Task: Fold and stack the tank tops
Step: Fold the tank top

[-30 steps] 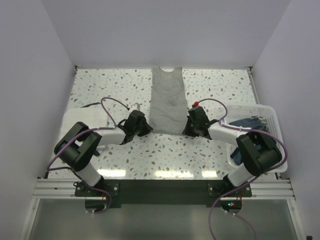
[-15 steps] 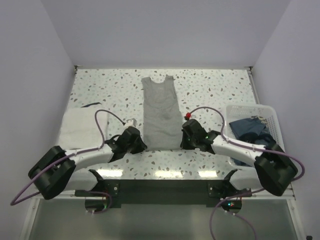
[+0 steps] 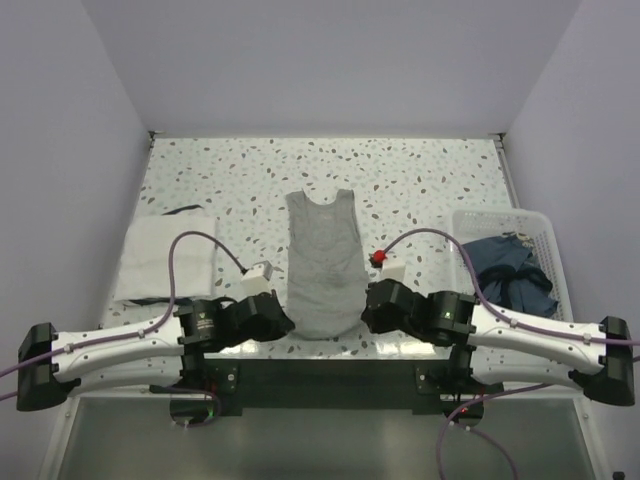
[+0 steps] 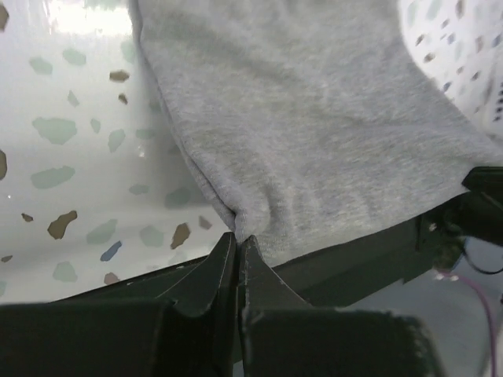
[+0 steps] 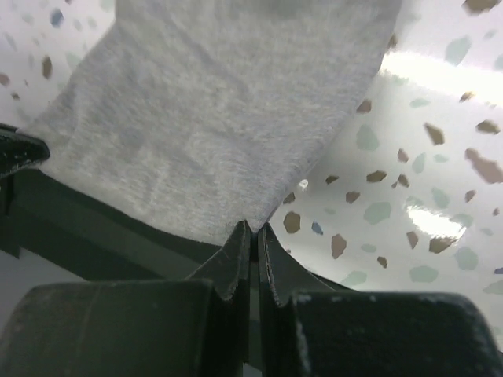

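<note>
White basket (image 3: 545,221) at right holds dark blue cloth (image 3: 505,265). On the grey tank top (image 3: 322,260), left pincer (image 4: 237,238) and right pincer (image 5: 254,228) each clamped on a hem corner.

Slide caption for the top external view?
Left gripper and right gripper pinch the near hem corners of the grey tank top at the table edge; white tank top lies left.

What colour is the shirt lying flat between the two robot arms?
Light heather grey tank top, its flecked knit clearest in the left wrist view.
</note>
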